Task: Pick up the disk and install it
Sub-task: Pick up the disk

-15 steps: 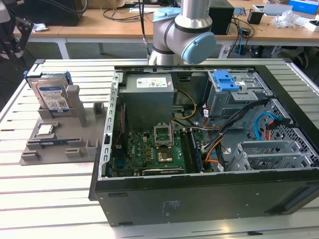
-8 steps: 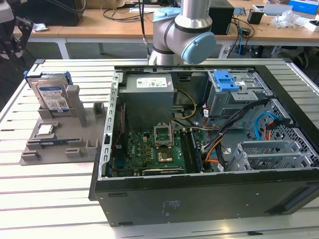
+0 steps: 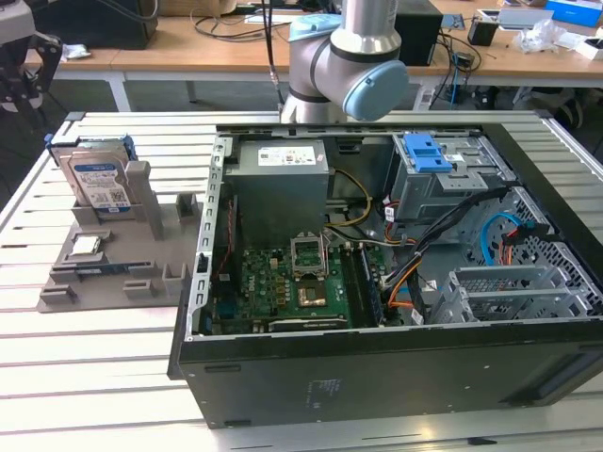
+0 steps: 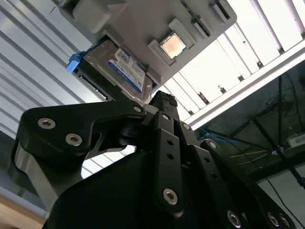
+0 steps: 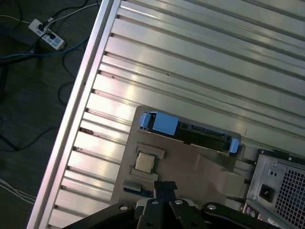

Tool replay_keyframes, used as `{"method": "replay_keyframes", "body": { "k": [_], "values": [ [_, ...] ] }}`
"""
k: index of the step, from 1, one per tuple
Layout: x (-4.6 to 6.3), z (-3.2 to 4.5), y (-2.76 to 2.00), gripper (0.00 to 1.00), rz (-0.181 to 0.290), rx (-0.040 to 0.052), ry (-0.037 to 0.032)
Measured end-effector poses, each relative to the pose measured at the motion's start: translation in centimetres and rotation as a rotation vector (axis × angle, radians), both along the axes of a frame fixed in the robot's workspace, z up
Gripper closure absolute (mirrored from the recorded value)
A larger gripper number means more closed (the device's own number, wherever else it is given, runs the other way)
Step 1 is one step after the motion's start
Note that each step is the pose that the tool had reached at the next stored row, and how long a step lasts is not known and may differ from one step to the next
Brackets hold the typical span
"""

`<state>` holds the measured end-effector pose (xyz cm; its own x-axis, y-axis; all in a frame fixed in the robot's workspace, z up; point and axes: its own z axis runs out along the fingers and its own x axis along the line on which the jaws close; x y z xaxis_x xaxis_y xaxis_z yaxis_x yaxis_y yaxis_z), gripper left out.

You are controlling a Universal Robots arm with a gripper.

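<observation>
1. The disk [image 3: 100, 184] stands upright in the grey holder [image 3: 155, 235], at the upper left of the exterior view.
2. The gripper [image 5: 165, 185] hangs over the holder, fingers together, holding nothing.
3. The open computer case [image 3: 377, 367] lies right of the holder.

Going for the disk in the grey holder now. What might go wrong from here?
The disk stands upright in a slot of the grey holder; an off-centre grip might tilt or jam it. The processor chip lies on the same holder nearby and might get knocked. The fingers of the gripper look shut in the first wrist view; unopened, they would likely strike the disk's top edge.
</observation>
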<state>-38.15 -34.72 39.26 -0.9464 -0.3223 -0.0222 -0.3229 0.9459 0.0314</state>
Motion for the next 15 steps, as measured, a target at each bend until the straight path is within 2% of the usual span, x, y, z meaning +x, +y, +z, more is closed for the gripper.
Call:
{"method": "replay_keyframes", "body": {
  "k": [15],
  "values": [
    [0.00,0.00,0.00,0.89,0.192,-0.0039,0.0001]
  ]
}}
